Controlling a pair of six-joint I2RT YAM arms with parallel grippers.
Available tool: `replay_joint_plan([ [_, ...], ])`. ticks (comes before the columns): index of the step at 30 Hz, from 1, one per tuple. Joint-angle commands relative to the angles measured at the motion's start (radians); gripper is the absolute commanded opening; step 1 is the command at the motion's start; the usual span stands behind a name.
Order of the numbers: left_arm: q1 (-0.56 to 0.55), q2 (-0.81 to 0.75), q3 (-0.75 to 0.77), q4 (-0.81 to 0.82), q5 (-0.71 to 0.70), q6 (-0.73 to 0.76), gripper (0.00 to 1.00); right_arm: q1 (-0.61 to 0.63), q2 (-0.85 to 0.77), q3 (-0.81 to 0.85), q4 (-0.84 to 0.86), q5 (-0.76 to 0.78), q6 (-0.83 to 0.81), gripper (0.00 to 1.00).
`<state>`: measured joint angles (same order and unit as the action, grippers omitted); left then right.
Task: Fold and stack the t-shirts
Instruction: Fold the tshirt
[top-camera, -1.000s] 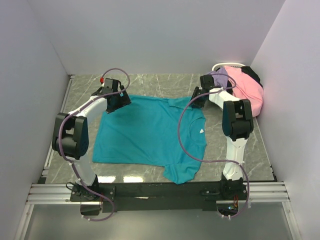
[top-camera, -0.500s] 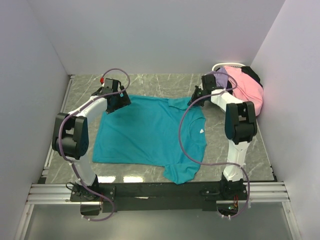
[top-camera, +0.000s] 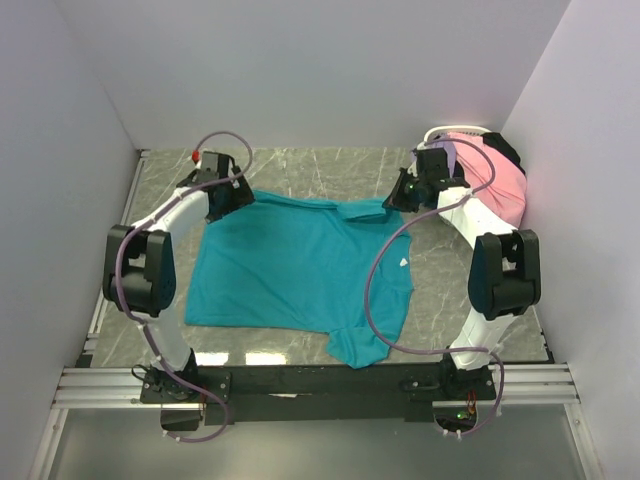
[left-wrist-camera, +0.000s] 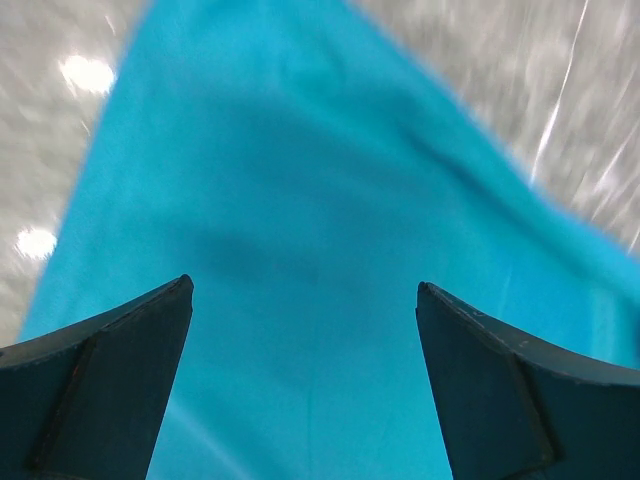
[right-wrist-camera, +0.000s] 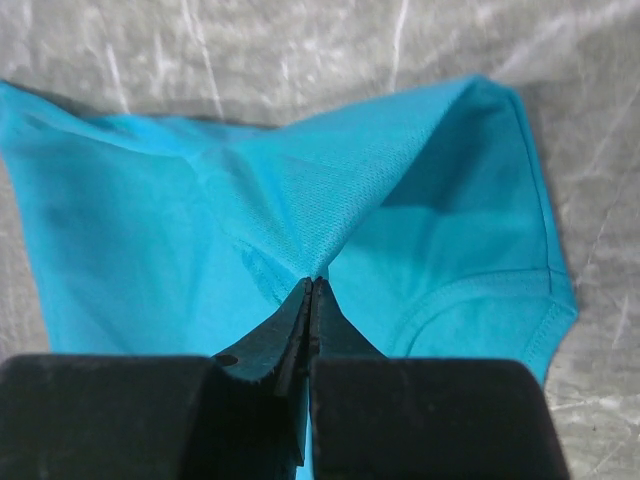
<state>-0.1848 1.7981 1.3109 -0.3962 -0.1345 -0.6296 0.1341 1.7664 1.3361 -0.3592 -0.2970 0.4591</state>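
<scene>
Teal t-shirt (top-camera: 290, 265): lying flat on the tabletop (top-camera: 320, 165), long axis running left-right, collar pointing right, hem left, near sleeve lying close to the near edge.
Right tool (right-wrist-camera: 309, 285): closed, pinching the far sleeve's cloth.
Left tool (left-wrist-camera: 303, 295): gaping wide over the far-left hem corner.
Bare marble showing beyond the far edge.
Pink t-shirt (top-camera: 495, 185): sitting heaped far right.

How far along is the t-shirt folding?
Done: the teal short-sleeved cloth t-shirt lies spread on the marbled table. In hand: the right pincer is shut on a pinch of its fabric near the far sleeve; the left pincer hangs open over its far-left corner. Left: no fold shows yet, no stack, and the pink cloth shirt sits heaped at far right.
</scene>
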Motion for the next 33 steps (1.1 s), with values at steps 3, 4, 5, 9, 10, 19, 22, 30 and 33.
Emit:
replay_joint_plan([
  [3,0.074,0.128,0.264,-0.041,-0.008,0.014,1.0,-0.001,-0.041,-0.041,0.005,-0.016,-0.027,0.0],
  [4,0.076,0.153,0.339,-0.046,-0.023,0.036,0.99,-0.001,-0.038,-0.04,0.006,-0.017,-0.022,0.0],
  [5,0.079,0.206,0.376,-0.05,-0.034,0.042,0.99,-0.001,-0.038,-0.038,0.005,-0.021,-0.022,0.0],
  [9,0.114,0.363,0.588,-0.14,-0.007,0.054,0.99,0.002,-0.025,-0.025,0.011,-0.04,-0.022,0.0],
  [10,0.12,0.392,0.658,-0.153,0.009,0.062,0.99,0.002,-0.021,-0.022,0.009,-0.04,-0.026,0.0],
  [19,0.148,0.521,0.716,-0.187,0.078,0.087,1.0,0.001,-0.012,-0.005,0.003,-0.04,-0.033,0.0],
  [22,0.15,0.524,0.697,-0.193,0.075,0.099,0.99,0.001,-0.012,-0.011,0.008,-0.042,-0.03,0.0],
  [30,0.153,0.566,0.712,-0.216,0.075,0.114,0.98,0.001,-0.005,-0.012,0.002,-0.042,-0.034,0.0],
  [33,0.153,0.586,0.723,-0.217,0.087,0.119,0.92,-0.001,-0.004,-0.008,-0.001,-0.042,-0.037,0.0],
])
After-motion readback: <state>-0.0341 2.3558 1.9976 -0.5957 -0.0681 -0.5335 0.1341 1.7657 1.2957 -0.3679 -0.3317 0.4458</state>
